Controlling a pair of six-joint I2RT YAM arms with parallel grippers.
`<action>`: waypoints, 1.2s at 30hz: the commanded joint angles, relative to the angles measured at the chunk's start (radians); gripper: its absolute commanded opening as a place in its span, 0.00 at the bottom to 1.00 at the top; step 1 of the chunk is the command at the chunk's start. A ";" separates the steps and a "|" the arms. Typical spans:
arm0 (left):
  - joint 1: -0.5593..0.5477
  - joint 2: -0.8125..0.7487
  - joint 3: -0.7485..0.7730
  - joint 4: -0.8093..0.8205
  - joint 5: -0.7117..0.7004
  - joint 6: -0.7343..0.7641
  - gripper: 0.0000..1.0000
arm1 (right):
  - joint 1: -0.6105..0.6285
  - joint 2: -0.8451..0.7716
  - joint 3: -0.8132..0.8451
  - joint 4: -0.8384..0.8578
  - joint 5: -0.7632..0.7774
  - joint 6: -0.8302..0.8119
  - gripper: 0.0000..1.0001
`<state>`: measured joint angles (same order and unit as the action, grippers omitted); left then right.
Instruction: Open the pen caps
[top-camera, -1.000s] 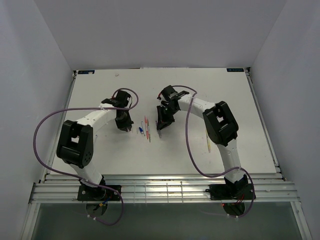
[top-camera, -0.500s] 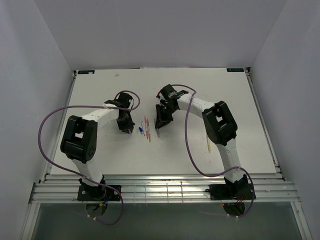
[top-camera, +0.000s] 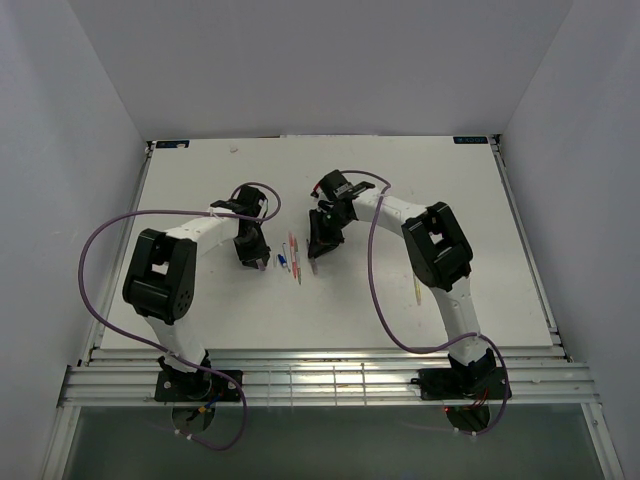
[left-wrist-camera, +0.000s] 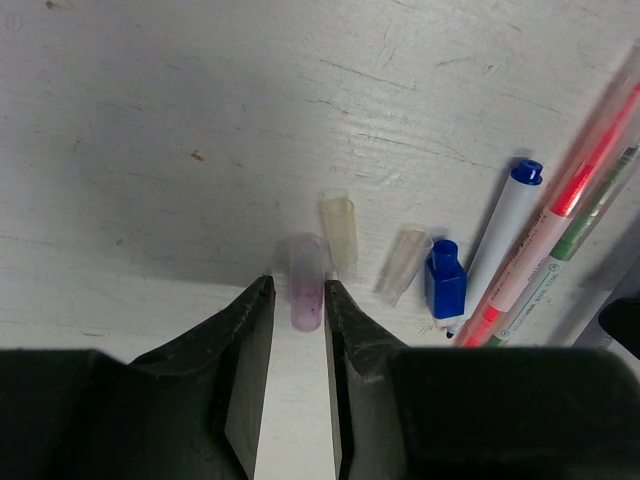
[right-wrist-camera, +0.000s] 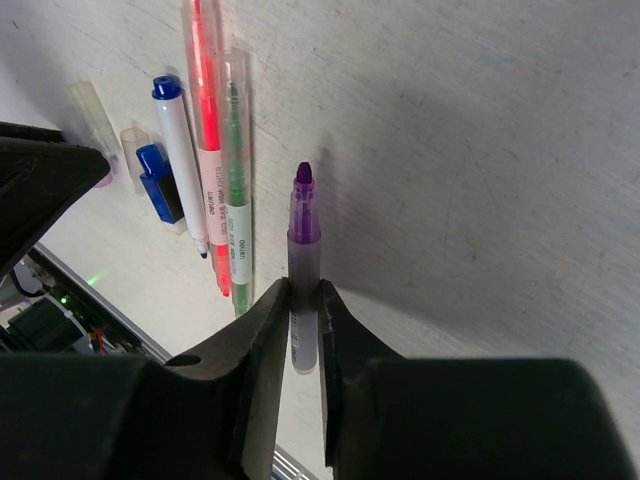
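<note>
My left gripper (left-wrist-camera: 298, 290) stands a little open just above the table, with a purple-tinted cap (left-wrist-camera: 306, 283) lying loose between its tips. Beside that cap lie a yellowish cap (left-wrist-camera: 340, 232), a clear cap (left-wrist-camera: 403, 264) and a blue cap (left-wrist-camera: 445, 282). To the right lie an uncapped blue-white pen (left-wrist-camera: 505, 235), a red pen (left-wrist-camera: 560, 215) and a green pen (left-wrist-camera: 590, 205). My right gripper (right-wrist-camera: 304, 290) is shut on an uncapped purple pen (right-wrist-camera: 303, 215), low over the table. From above, both grippers (top-camera: 256, 258) (top-camera: 315, 250) flank the pens (top-camera: 294, 260).
The white table (top-camera: 430, 190) ends in a metal rail (top-camera: 320, 375) at the near edge. A small yellow item (top-camera: 417, 290) lies by the right arm. Purple cables (top-camera: 100, 250) loop beside both arms. White walls close in three sides.
My left gripper has opened and let go of the purple cap, which now lies on the table. The left arm shifted slightly toward the pens; the right gripper barely moved.
</note>
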<state>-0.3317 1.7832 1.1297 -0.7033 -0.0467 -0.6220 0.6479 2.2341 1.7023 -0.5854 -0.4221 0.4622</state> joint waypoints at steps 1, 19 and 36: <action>0.002 -0.013 0.013 0.001 0.008 -0.005 0.38 | 0.007 0.009 0.043 0.010 -0.006 -0.008 0.24; 0.002 -0.105 0.022 -0.042 0.045 -0.044 0.43 | -0.071 -0.162 -0.024 -0.024 0.031 -0.057 0.34; 0.002 -0.231 0.088 -0.071 0.123 -0.061 0.45 | -0.341 -0.510 -0.392 -0.241 0.379 -0.178 0.34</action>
<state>-0.3317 1.6108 1.1793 -0.7750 0.0479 -0.6781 0.3233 1.7870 1.3495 -0.7666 -0.1215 0.3164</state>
